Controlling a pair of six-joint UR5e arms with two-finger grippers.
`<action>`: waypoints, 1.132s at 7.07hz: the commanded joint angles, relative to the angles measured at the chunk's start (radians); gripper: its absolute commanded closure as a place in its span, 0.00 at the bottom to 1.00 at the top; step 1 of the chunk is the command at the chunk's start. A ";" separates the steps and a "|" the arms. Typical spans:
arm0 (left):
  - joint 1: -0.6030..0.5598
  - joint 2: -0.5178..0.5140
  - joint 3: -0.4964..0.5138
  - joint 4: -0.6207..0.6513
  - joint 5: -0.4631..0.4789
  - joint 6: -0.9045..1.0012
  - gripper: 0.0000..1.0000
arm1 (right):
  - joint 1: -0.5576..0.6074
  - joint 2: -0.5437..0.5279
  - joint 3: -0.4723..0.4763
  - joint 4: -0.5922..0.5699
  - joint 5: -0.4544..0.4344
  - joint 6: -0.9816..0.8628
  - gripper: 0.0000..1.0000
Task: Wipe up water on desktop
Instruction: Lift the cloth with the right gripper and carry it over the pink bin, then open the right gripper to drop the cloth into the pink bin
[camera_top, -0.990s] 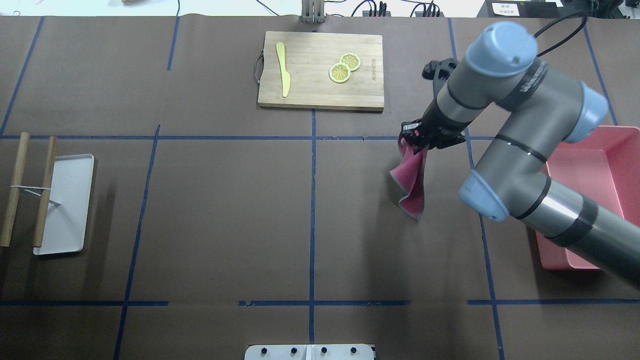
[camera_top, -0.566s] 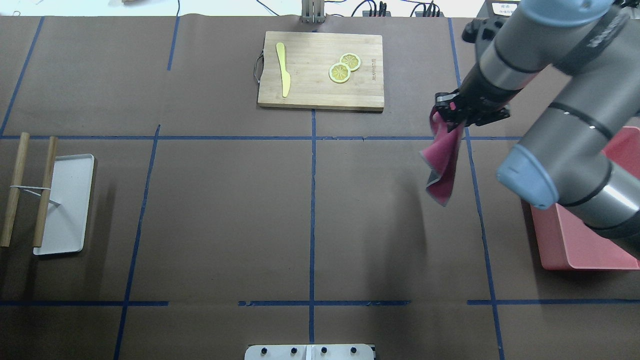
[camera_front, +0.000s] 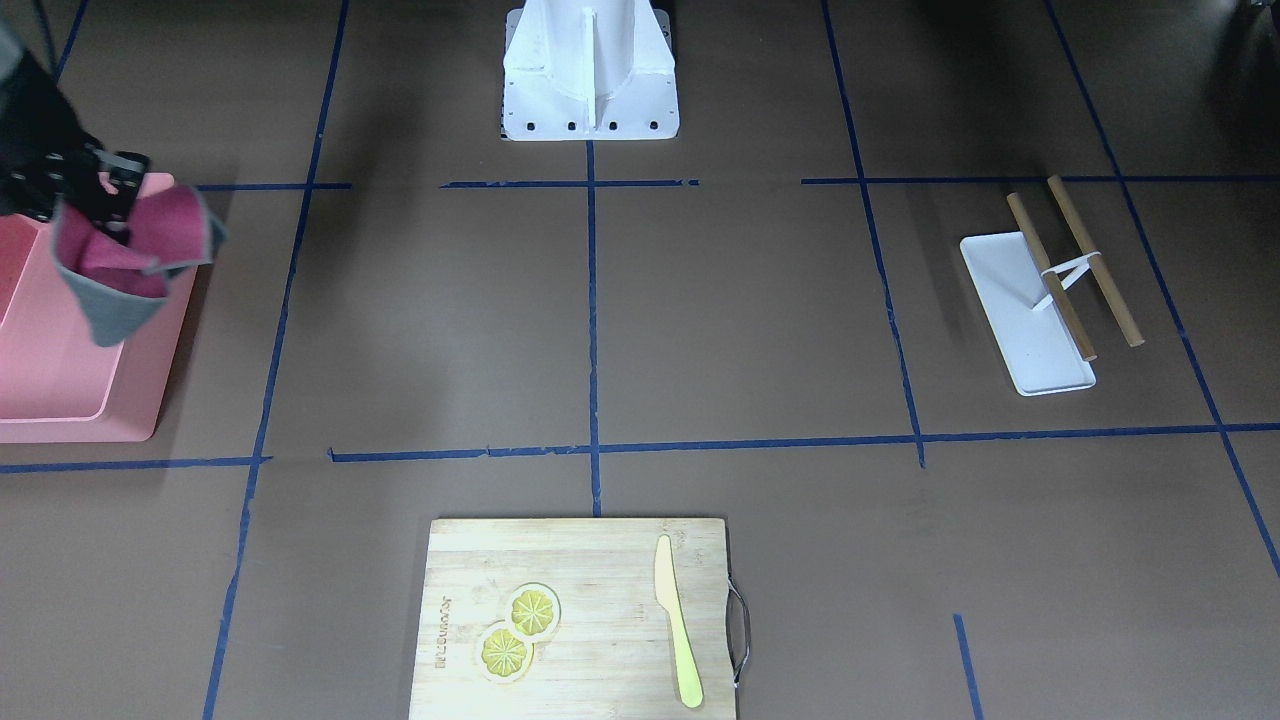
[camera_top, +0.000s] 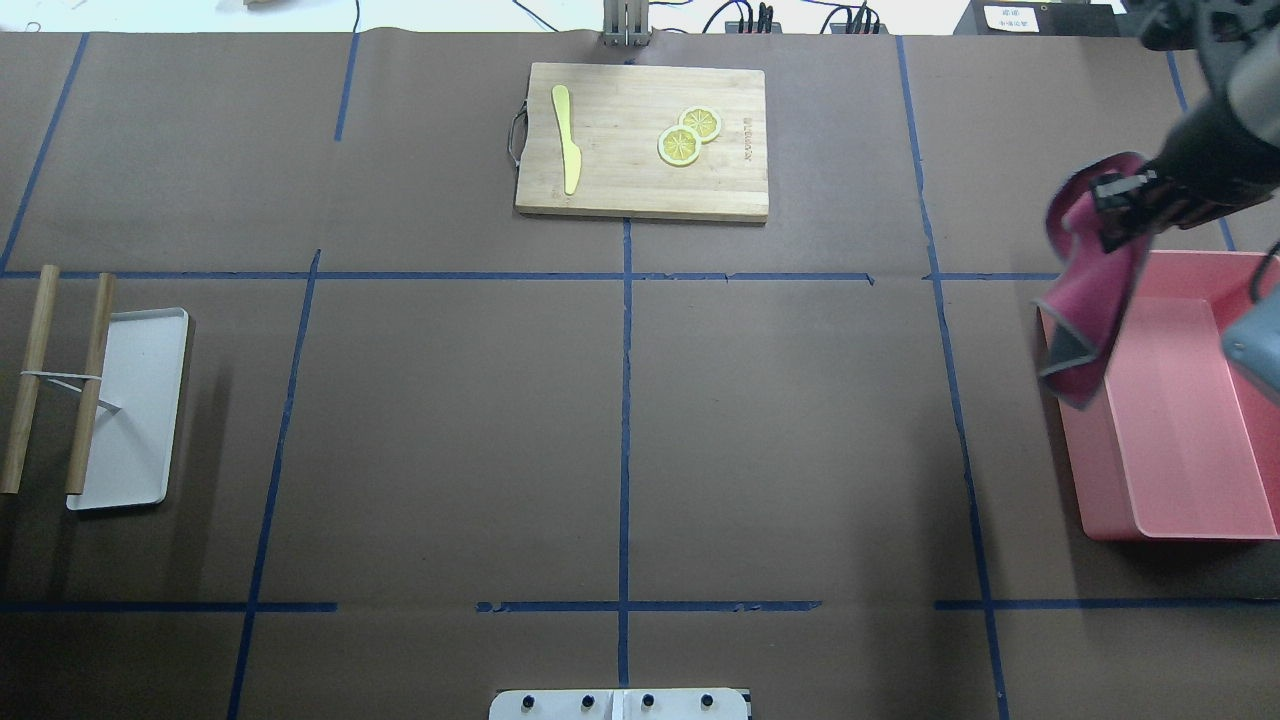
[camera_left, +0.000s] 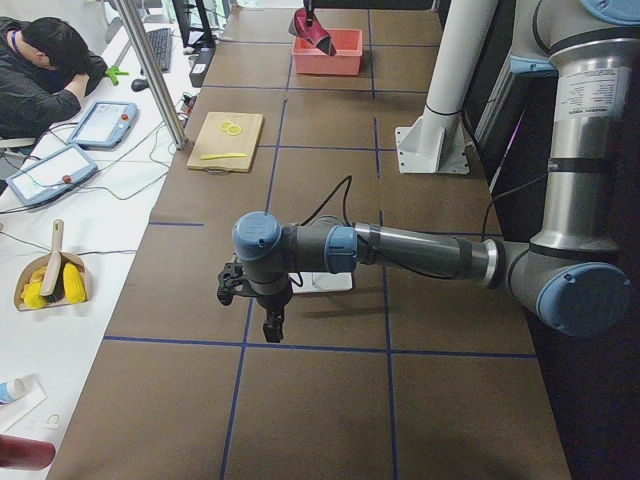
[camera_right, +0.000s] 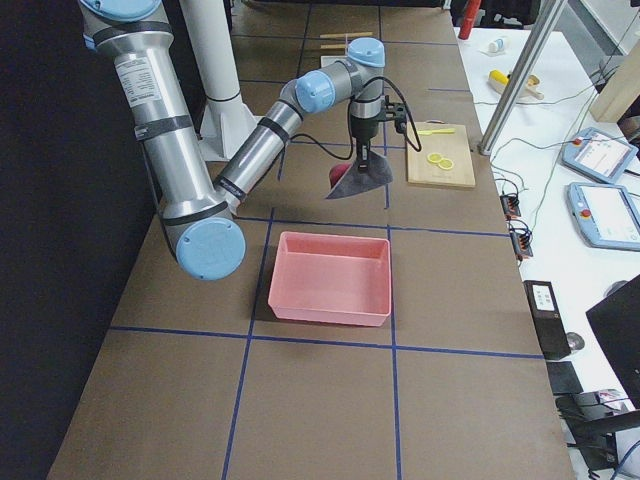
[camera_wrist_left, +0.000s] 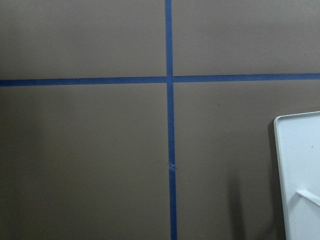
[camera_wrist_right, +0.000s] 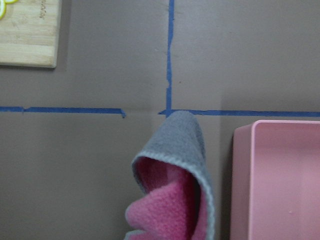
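Observation:
The dark-brown desktop (camera_top: 450, 420) with blue tape lines shows no water that I can make out. My right gripper (camera_top: 1125, 215) is shut on a pink-and-grey cloth (camera_top: 1085, 310), which hangs in the air over the left rim of a pink bin (camera_top: 1180, 420). The cloth also shows in the right wrist view (camera_wrist_right: 175, 200), beside the bin (camera_wrist_right: 285, 180), and in the front view (camera_front: 130, 260). My left gripper (camera_left: 272, 328) shows only in the exterior left view, pointing down close over the desktop; I cannot tell whether it is open or shut.
A bamboo cutting board (camera_top: 640, 140) with a yellow knife and two lemon slices lies at the far middle. A white tray (camera_top: 130, 405) with two wooden rods lies at the left. The robot base plate (camera_top: 620, 703) is at the near edge.
My right gripper has carried the hanging cloth rightward, from the right-middle of the desktop to over the pink bin's left rim. Nothing else moved, except my left gripper, which shifted a little.

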 joint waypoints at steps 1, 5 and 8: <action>-0.057 -0.063 0.087 0.036 -0.007 0.086 0.00 | 0.130 -0.184 0.018 0.007 0.001 -0.309 0.98; -0.060 -0.063 0.088 0.016 -0.007 0.086 0.00 | 0.178 -0.326 -0.031 0.067 0.004 -0.458 0.95; -0.060 -0.063 0.087 0.014 -0.007 0.086 0.00 | 0.178 -0.324 -0.102 0.165 0.007 -0.457 0.00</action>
